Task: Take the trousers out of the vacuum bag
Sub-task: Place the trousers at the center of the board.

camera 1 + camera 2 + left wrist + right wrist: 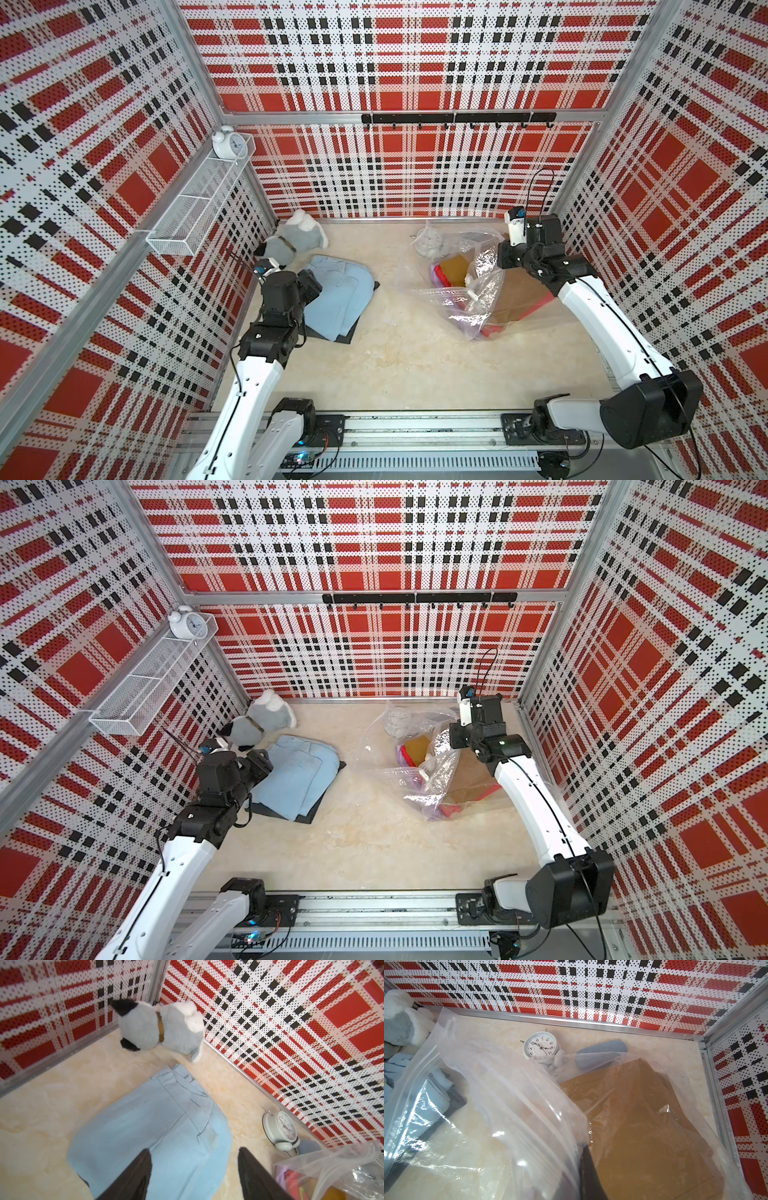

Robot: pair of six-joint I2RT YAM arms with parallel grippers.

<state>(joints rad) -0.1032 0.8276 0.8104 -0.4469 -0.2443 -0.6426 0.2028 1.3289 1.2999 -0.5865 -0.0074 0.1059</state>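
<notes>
In both top views the light blue trousers lie folded on the table, on top of the charcoal trousers and well apart from the vacuum bag. Two pairs are therefore out. The mustard-brown trousers and the red trousers are inside the bag, with a lilac edge beside them, so I judge the job less than half done. The blue pair's long axis runs from the back of the table toward the front, a little slanted, with one short end toward the plush toy. The left gripper hovers over that pile's left edge. The right gripper holds the bag's far right side up off the table. The zip strip crosses the bag's near side, so its mouth seems to face the middle and front of the table.

In the left wrist view the jaws of the left gripper stand apart with nothing between them, above one end of the light blue trousers. Waistband seam and pocket stitching show at the opposite end, so the waist points at the plush toy in the corner. A corner of the vacuum bag, with coloured cloth inside, lies near an alarm clock.

In the right wrist view the jaws of the right gripper are together, clamped on a fold of the vacuum bag; a dark finger shows through the plastic. The mustard-brown trousers lie flat under the film, one end toward the alarm clock.
</notes>
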